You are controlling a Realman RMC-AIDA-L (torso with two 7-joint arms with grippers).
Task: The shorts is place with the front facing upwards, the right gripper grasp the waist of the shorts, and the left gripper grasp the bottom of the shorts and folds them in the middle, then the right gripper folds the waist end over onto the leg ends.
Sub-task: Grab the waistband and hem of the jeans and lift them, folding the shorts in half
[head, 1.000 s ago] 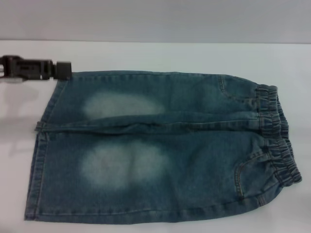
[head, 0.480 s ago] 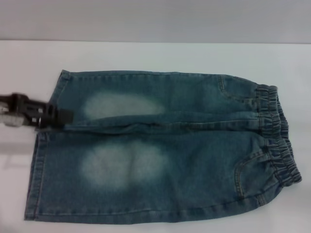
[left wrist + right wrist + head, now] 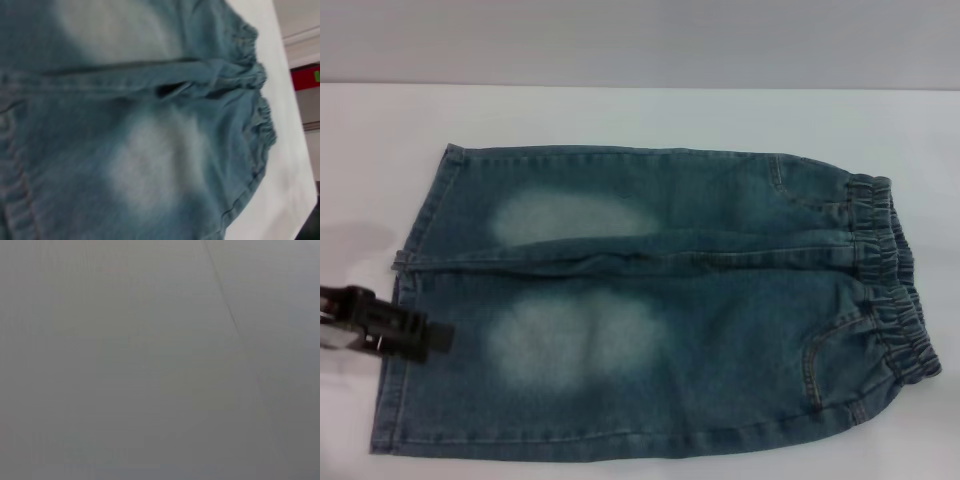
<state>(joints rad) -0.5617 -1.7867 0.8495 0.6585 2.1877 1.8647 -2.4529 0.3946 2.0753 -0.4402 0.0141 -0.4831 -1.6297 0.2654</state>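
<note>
The shorts [image 3: 650, 300], faded puckered-waist denim, are spread flat on the white surface [image 3: 620, 115]. The left end effector [image 3: 425, 338] has been shifted nearer along the left hems; its opening cannot be told.

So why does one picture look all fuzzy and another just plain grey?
In the left wrist view the shorts sit very close and look smeared, the pale patches soft-edged. The right wrist view is plain grey with one faint line, no object visible. In the head view the left gripper is slightly blurred, with a soft shadow on the table.
</note>
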